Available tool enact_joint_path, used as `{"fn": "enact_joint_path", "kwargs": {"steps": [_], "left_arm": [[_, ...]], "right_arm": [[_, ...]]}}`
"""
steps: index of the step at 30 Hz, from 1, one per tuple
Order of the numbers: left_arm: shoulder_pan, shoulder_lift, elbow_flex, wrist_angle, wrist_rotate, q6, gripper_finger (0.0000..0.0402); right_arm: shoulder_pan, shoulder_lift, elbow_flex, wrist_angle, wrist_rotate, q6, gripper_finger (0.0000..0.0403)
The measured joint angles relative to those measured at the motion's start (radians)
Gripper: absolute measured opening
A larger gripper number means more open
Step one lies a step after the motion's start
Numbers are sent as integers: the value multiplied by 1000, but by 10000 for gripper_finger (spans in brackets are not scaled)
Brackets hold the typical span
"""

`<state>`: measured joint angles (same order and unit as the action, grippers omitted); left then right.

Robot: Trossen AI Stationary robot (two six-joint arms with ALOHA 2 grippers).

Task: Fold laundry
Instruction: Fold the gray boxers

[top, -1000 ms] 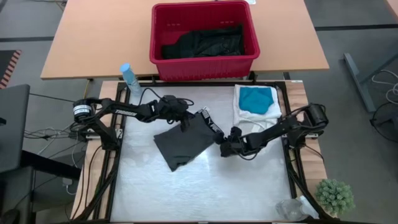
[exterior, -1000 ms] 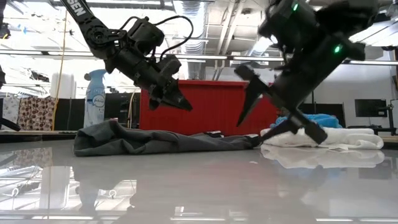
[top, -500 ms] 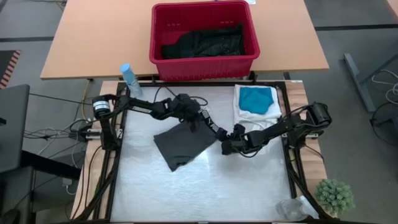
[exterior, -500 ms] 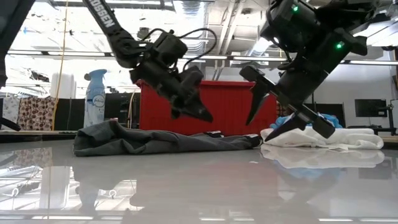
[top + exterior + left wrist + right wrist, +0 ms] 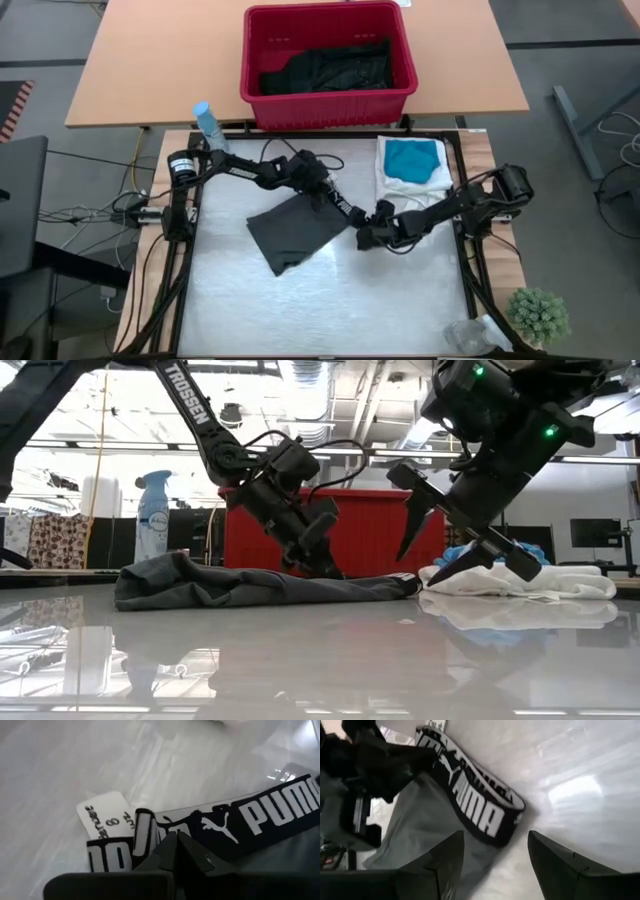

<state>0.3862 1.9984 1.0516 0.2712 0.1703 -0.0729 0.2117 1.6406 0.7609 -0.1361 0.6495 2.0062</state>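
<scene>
A dark grey garment (image 5: 295, 232) lies crumpled on the white table. Its black lettered waistband (image 5: 340, 205) is at its far right edge, with a white label (image 5: 105, 817) beside it. My left gripper (image 5: 329, 198) is shut, with its tips down at the waistband. My right gripper (image 5: 362, 238) hovers open just right of the waistband's near end (image 5: 490, 825), holding nothing. A small teal garment (image 5: 412, 158) lies on a folded white one (image 5: 415, 186) at the far right. Black garments (image 5: 330, 68) lie in the red basket (image 5: 255, 95). My left gripper's shut fingertips (image 5: 176, 840) are set on the waistband (image 5: 150, 832) near its label end. They slant down from the table's left and far side. The waistband lies flat on the table beneath them. Whether they press it or only touch it, I cannot tell.
The red basket stands on a wooden table beyond the far edge. A blue spray bottle (image 5: 207, 125) stands at the far left corner. A small green plant (image 5: 540, 315) and a clear plastic item (image 5: 470, 335) sit at the near right. The near half of the table is bare.
My left gripper, still shut, has moved toward the table's right edge and down, from above the grey garment to its waistband. My right gripper has stayed open in place.
</scene>
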Motion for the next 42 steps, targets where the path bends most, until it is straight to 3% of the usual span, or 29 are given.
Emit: {"fn": "enact_joint_path", "kwargs": {"steps": [16, 25, 37, 42], "left_arm": [[-5, -1, 1, -27, -27, 61, 0], [-7, -2, 1, -29, -33, 54, 0], [-13, -2, 1, -49, -34, 70, 0], [-13, -1, 1, -53, -32, 73, 0]], "right_arm": [[-45, 27, 0, 20, -39, -16, 245], [-70, 146, 2, 248, -57, -65, 245], [-60, 155, 5, 158, -64, 20, 245], [-95, 161, 3, 179, -79, -50, 244]]}}
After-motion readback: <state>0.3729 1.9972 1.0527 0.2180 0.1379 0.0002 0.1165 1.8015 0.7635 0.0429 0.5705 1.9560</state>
